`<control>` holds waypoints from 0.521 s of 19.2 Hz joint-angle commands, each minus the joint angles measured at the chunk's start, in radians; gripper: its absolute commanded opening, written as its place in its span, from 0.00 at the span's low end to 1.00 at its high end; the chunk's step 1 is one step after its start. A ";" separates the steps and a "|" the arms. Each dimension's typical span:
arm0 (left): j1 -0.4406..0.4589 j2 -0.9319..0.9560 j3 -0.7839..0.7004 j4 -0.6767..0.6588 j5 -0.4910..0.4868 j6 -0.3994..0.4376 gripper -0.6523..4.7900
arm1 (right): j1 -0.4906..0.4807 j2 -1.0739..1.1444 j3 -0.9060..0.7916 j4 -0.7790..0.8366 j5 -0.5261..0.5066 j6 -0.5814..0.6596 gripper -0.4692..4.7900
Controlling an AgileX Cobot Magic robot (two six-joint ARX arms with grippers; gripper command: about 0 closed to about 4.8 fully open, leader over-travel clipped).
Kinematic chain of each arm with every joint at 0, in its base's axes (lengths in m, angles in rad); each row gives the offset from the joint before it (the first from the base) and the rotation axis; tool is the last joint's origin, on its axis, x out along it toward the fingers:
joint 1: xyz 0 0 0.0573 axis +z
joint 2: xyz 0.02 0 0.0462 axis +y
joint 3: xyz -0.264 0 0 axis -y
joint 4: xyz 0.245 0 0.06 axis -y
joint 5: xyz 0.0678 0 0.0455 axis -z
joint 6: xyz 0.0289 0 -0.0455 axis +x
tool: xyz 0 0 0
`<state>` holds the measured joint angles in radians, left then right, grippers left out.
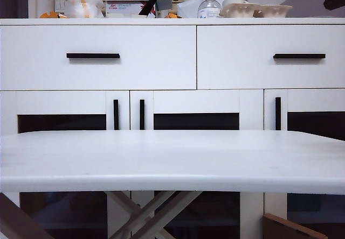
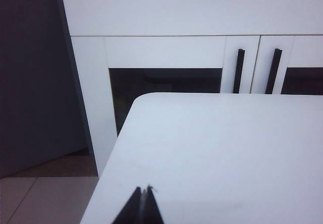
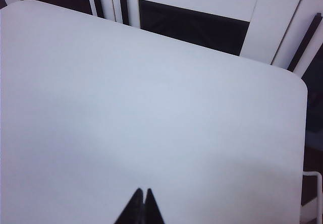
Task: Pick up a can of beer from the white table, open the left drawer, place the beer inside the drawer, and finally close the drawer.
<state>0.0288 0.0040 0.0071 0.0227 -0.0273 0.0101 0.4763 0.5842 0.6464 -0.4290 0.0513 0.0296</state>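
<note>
The white table [image 1: 172, 158] spans the front of the exterior view, with nothing on the part I see; the can of beer is out of view. Behind it the left drawer [image 1: 97, 56] of the white sideboard is pushed in, its black bar handle [image 1: 93, 55] level. In the left wrist view my left gripper [image 2: 144, 189] is shut and empty, hovering over the table [image 2: 217, 153] near its rounded corner. My right gripper [image 3: 142, 190] is also shut and empty, above the table [image 3: 151, 113] toward its other rounded corner. The tip of my right gripper appears at the top right edge of the exterior view.
The right drawer [image 1: 269, 56] is also shut, with lower doors carrying vertical black handles [image 1: 115, 114] beneath. On the sideboard top stand a clear pump bottle [image 1: 209, 5], a box [image 1: 129, 7] and bowls [image 1: 259, 10]. Crossed table legs [image 1: 145, 212] show below.
</note>
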 commanded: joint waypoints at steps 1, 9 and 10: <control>-0.036 0.000 0.002 0.010 0.014 0.008 0.11 | 0.002 -0.002 0.006 0.013 -0.002 0.003 0.09; -0.059 0.000 0.002 0.009 -0.014 0.008 0.11 | 0.002 -0.002 0.006 0.014 -0.002 0.003 0.09; -0.059 0.000 0.002 0.008 -0.014 0.008 0.11 | 0.002 -0.002 0.006 0.013 -0.002 0.003 0.09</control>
<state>-0.0319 0.0040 0.0071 0.0223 -0.0380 0.0135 0.4763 0.5838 0.6468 -0.4286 0.0513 0.0296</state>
